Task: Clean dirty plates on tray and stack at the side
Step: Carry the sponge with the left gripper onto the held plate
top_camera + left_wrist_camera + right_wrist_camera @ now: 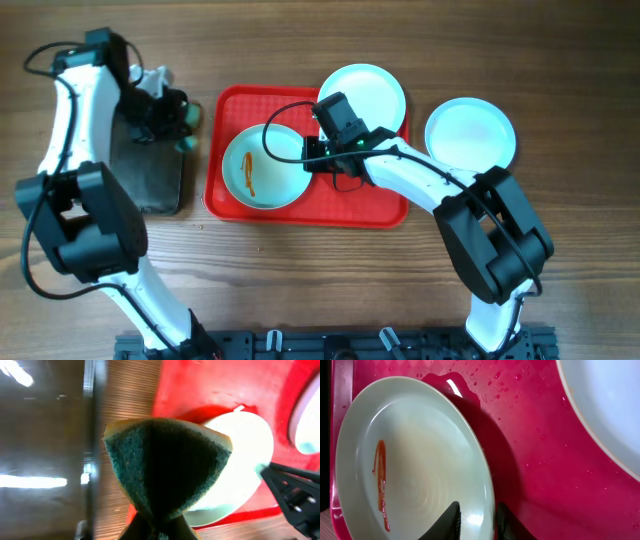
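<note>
The right gripper (477, 519) is closing on the rim of the streaked plate (415, 460) on the tray (350, 205) for wiping, so the left gripper (172, 112), clamping the sponge (165, 465), must next swing right.

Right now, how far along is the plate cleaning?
Done: one clean-looking plate sits beside the tray. In hand: right gripper straddles the rim of the streaked plate; left gripper holds a sponge. Left: wiping it, then stacking it and the second clean-looking plate.
</note>
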{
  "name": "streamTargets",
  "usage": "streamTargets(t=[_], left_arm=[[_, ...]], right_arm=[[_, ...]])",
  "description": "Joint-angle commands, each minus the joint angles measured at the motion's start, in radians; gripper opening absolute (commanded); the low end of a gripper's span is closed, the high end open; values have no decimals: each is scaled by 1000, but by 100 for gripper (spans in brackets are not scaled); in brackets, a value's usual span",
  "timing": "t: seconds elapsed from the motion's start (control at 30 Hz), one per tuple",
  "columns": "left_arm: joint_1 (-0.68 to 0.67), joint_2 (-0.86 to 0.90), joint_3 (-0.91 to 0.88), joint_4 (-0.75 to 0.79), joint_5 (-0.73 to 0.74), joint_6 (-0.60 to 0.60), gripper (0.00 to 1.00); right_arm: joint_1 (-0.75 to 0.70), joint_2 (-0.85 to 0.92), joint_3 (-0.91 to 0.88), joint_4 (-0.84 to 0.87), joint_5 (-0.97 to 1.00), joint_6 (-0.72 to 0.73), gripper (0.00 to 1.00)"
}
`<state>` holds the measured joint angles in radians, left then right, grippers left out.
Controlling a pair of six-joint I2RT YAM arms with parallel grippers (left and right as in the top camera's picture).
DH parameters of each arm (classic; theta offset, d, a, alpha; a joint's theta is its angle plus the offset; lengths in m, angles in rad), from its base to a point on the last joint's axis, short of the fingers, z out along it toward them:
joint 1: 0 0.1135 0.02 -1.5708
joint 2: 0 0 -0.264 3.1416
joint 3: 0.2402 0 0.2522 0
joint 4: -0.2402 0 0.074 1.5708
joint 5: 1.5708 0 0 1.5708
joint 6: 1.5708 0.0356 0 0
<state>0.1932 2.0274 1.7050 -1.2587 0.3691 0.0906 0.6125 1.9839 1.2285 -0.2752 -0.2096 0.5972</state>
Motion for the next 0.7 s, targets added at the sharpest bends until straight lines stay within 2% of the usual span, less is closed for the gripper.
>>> streamTargets(t=[0.0, 0.1, 0.27, 0.43, 0.67], left_arm=[[-80, -24, 14, 2, 53, -24, 4], [-136, -17, 13, 32, 41, -54, 4], [-221, 16, 5, 55, -9, -84, 4], [-267, 21, -95, 98, -129, -159, 4], [-286, 21, -235, 178, -128, -188, 4]], right_arm=[[2, 41, 21, -1, -61, 8, 24], [2, 42, 21, -14, -80, 8, 21], [0, 42, 21, -17, -80, 8, 4], [-24, 42, 21, -16, -80, 16, 4], [-37, 42, 21, -2, -76, 43, 4]])
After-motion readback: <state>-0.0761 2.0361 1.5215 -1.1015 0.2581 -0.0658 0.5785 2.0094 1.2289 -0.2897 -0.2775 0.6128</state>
